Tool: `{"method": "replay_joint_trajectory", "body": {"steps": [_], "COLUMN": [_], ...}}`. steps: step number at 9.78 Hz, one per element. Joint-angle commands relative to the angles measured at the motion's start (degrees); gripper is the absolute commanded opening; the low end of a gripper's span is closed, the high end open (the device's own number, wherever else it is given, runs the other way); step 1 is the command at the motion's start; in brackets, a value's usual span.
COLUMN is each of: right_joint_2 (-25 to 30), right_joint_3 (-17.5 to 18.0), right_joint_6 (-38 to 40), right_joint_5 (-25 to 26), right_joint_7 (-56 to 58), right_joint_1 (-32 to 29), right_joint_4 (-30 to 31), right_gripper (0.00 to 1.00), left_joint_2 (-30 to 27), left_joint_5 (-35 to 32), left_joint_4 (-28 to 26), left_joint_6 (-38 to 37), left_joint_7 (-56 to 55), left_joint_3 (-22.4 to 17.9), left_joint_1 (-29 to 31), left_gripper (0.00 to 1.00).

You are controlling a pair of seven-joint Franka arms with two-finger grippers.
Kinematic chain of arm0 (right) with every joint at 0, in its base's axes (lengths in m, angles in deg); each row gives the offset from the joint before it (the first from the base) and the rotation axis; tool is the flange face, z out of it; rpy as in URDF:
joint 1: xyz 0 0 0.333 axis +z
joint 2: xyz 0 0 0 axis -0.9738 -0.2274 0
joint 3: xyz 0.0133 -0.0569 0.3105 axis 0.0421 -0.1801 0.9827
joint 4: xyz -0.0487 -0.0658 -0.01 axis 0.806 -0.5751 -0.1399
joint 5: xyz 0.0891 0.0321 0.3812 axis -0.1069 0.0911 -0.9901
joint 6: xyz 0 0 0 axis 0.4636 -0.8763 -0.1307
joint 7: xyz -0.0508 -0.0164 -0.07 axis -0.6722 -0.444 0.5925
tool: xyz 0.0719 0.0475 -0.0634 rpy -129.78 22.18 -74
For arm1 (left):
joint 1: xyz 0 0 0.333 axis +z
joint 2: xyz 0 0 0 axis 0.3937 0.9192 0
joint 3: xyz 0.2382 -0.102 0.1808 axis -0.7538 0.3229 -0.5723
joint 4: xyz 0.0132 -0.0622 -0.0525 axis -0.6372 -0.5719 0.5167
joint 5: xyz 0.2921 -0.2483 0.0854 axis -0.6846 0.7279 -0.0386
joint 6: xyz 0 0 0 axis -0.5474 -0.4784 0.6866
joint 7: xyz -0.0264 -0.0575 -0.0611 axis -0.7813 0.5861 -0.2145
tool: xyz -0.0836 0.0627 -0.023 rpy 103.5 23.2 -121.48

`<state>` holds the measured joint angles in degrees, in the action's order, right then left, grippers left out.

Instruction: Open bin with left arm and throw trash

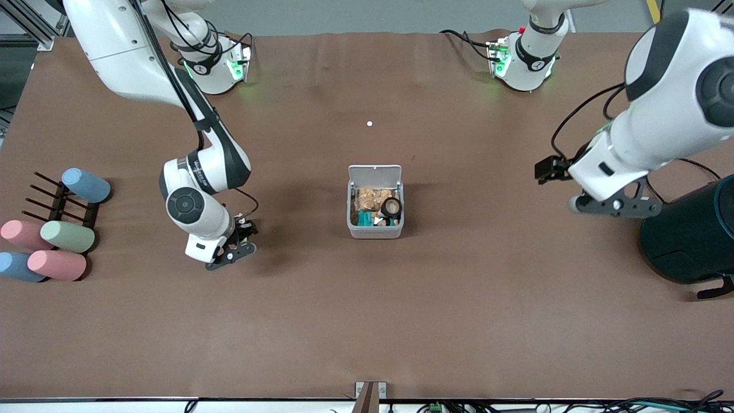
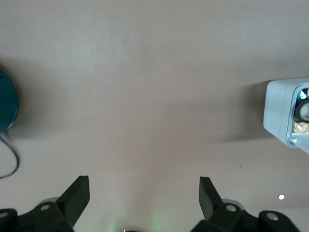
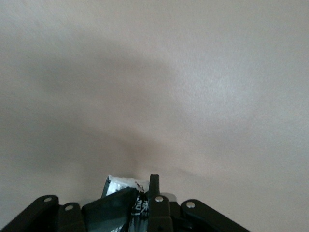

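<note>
Bin (image 1: 375, 229) stood mid-table with lid (image 1: 375, 173) tipped up, open. Held tape ring (image 1: 391, 206) and gold-printed packets (image 1: 370, 199) inside. Left gripper (image 2: 144, 193) hung over bare table toward the left arm's end from the bin, beside a teal cylinder (image 1: 694, 241), fingers spread wide, empty. Right gripper (image 1: 238, 244) hung toward the right arm's end from the bin, fingers clamped on a black packet (image 3: 123, 198).

Looked like a robotics lab: brown-covered desk (image 1: 367, 321), two arm bases (image 1: 524, 63) bolted along one edge, aluminium framing (image 1: 28, 26) at a corner, loose cables (image 1: 659, 404) along the front rim.
</note>
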<state>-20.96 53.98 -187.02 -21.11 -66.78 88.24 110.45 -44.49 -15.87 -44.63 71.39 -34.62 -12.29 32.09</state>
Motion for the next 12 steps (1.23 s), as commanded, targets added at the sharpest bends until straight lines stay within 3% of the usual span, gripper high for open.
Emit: {"method": "replay_joint_trajectory", "body": {"steps": [1, 4, 7, 9, 10, 12], "right_joint_2": [0.95, 0.86, 0.86, 0.60, 0.59, 0.33], "right_joint_3": [0.44, 0.36, 0.36, 0.36, 0.36, 0.27], "right_joint_6": [5.92, 6.83, 6.65, 6.30, 6.13, 4.82], "right_joint_5": [-6.63, -16.58, -16.68, -16.77, -16.77, -16.68], "right_joint_7": [-0.73, -6.67, -22.22, -30.14, -33.14, -37.19], "right_joint_1": [0.73, 5.29, 11.71, 14.79, 16.28, 19.88], "right_joint_4": [-4.69, -8.66, -13.92, -17.10, -17.80, -18.25], "right_gripper": [0.14, 0.14, 0.13, 0.13, 0.13, 0.13], "left_joint_2": [-10.58, -10.87, -10.78, -10.78, -10.78, -10.87], "left_joint_5": [3.51, 3.69, 3.52, 3.61, 3.61, 3.52], "left_joint_4": [-8.98, -8.30, -6.54, -5.58, -5.13, -4.61], "left_joint_6": [0.45, 0.37, -0.07, -0.16, -0.60, -1.13], "left_joint_7": [4.43, 14.54, 15.80, 16.15, 16.15, 16.06], "left_joint_3": [0.21, 0.12, -3.90, -19.39, -23.65, -27.63], "left_joint_1": [3.04, 8.83, 6.06, -7.08, -10.89, -15.12], "left_gripper": [1.00, 1.00, 1.00, 1.00, 1.00, 1.00]}}
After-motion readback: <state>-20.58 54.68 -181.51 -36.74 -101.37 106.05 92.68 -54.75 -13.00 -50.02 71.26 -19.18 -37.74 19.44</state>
